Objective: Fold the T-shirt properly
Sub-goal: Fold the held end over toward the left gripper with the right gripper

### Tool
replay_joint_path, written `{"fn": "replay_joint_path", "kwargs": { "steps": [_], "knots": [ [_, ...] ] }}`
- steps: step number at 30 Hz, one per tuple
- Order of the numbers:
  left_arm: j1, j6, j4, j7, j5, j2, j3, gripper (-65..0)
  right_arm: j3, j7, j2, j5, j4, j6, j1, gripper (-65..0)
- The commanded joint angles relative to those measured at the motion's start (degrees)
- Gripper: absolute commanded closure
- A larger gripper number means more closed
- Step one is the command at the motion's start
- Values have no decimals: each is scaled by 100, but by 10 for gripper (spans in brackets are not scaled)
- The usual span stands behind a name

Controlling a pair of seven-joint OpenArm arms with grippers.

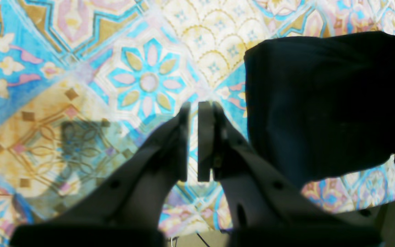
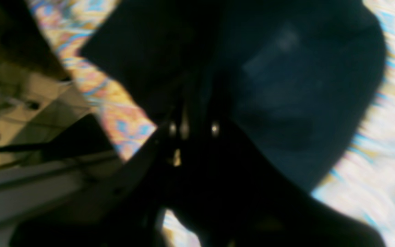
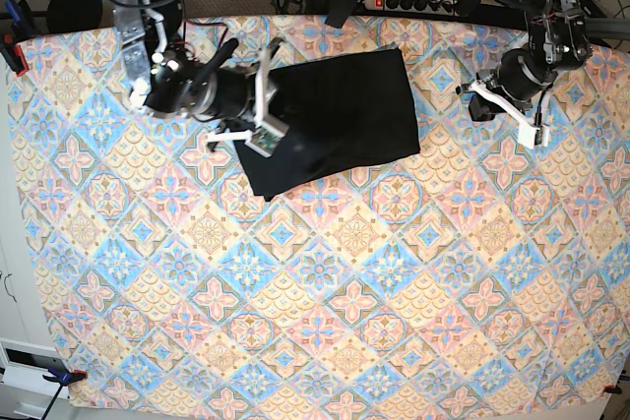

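The black T-shirt (image 3: 345, 115) lies folded into a rough rectangle at the far middle of the table. My right gripper (image 3: 268, 105) sits at its left edge. In the blurred right wrist view the dark fingers (image 2: 194, 113) are shut with the cloth (image 2: 286, 85) gathered around them. My left gripper (image 3: 532, 130) hangs over bare tablecloth to the right of the shirt, apart from it. In the left wrist view its pads (image 1: 194, 106) are shut to a thin slit with nothing between them, and the shirt (image 1: 321, 103) fills the right side.
A patterned tablecloth (image 3: 315, 292) covers the whole table. A power strip (image 3: 413, 2) and cables run along the far edge. Clamps hold the cloth at the left corners (image 3: 12, 46). The table edge and floor (image 2: 19, 103) show at the left of the right wrist view.
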Motion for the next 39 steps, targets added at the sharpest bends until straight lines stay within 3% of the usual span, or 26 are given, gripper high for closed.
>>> {"fn": "replay_joint_path", "kwargs": {
  "steps": [1, 11, 18, 26, 31, 39],
  "knots": [
    [27, -25, 89, -84, -62, -54, -34, -22, -81, 141, -68, 86, 109, 17, 150, -6],
    [186, -25, 97, -93, -62, 201, -34, -22, -1013, 168, -138, -810, 117, 17, 722, -7],
    [186, -16, -79, -102, -53, 219, -25, -21, -1206, 168, -288, -828, 100, 17, 1152, -7],
    [317, -16, -316, -603, -44, 219, 133, -21, -1540, 176, -428, -828, 100, 17, 1601, -7],
    [317, -16, -316, -603, -44, 219, 195, -21, -2129, 176, -455, -854, 65, 17, 1636, -10],
    [317, -7, -316, -603, -53, 228, 195, -21, -3386, 185, -560, -2296, -428, 17, 1812, -201]
  ]
}}
